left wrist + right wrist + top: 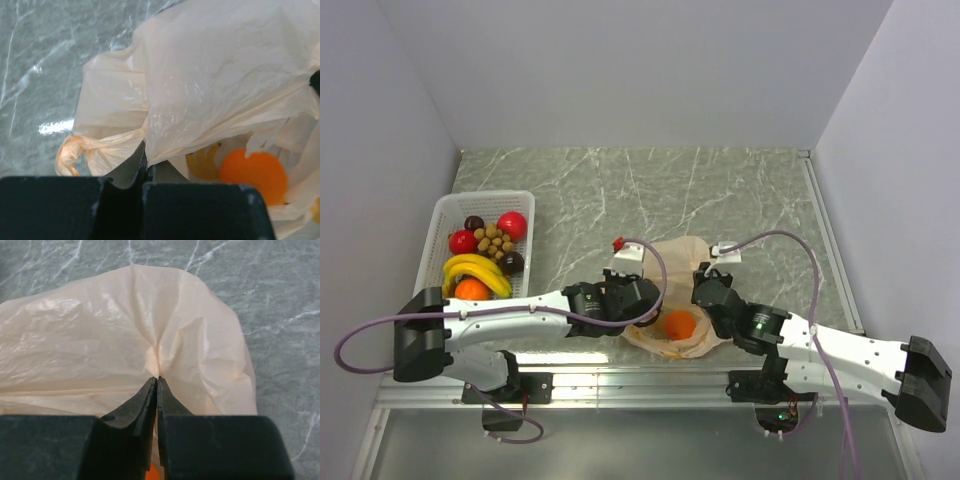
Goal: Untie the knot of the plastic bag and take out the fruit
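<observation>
— Where do we stand with the left gripper (146, 162)?
— We see its jaws pressed together on an edge of the plastic bag (225, 75), and the thin film rises from the tips.
— And the right gripper (156, 382)?
— Pinching too. A puckered fold of the same bag sits between its tips, with only a hairline gap.
— What lies just beyond?
— Under the edge that the left gripper holds, the mouth gapes and we look in at one orange (254, 172). A twisted handle end (75, 150) lies loose to the side.
— And the bag itself?
— Between both arms, at the middle of the near edge of the tabletop (720, 190). By the left edge a white basket (440, 215) holds bananas (478, 270), red fruit (512, 224), a tan cluster (495, 240) and a second orange (471, 289).
</observation>
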